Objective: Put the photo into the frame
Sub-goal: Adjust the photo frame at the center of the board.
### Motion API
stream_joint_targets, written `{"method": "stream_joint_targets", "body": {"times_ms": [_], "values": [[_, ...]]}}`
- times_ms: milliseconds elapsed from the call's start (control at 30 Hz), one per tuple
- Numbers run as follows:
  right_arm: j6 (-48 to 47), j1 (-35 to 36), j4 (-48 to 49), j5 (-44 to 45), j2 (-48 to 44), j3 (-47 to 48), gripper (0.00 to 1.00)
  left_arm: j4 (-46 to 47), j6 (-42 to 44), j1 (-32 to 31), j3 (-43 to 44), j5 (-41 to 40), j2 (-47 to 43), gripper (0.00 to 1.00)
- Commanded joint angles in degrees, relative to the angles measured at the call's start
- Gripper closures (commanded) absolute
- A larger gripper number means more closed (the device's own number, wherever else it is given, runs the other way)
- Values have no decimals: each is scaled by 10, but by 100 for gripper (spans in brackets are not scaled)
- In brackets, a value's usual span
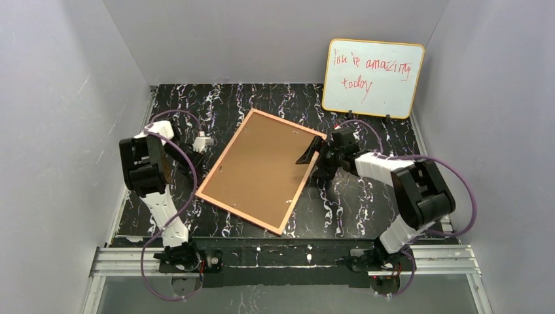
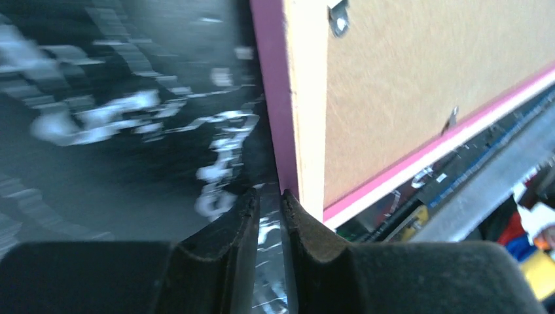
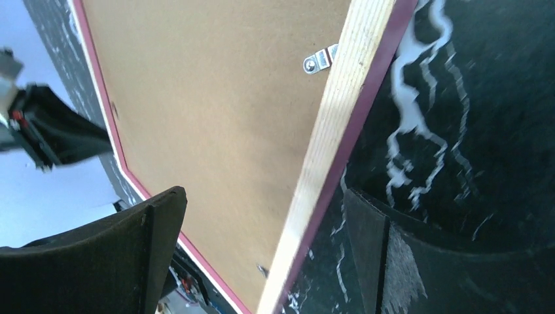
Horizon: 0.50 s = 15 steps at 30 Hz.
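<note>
Left wrist: the left tool (image 2: 268,196) hung just beside a corner of the frame (image 2: 269,98), its fingers (image 2: 243,219) drawn almost together, a pale glossy sliver showing in the slit; whether they gripped anything could not be told.

Right wrist: the right tool (image 3: 262,219) gaped wide astride the frame's right-hand rim, one finger over the brown backing (image 3: 216,118), the other over bare tabletop (image 3: 471,98), seemingly poised to pinch or lift that edge; a metal clip (image 3: 319,62) sat close by.

From above: the frame lay face down and skewed mid-tabletop, probably so its back could be opened; the photo showed in no view; open tabletop flanked both long edges; a whiteboard (image 1: 372,78) leaned well behind.
</note>
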Motion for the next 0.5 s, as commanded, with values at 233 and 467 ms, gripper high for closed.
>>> {"method": "stream_joint_targets", "body": {"times_ms": [233, 467], "values": [[-21, -57, 23, -23, 109, 109, 1, -40, 80, -75, -104, 60, -35, 81], [-55, -65, -65, 18, 132, 202, 1, -107, 140, -95, -125, 102, -71, 80]]}}
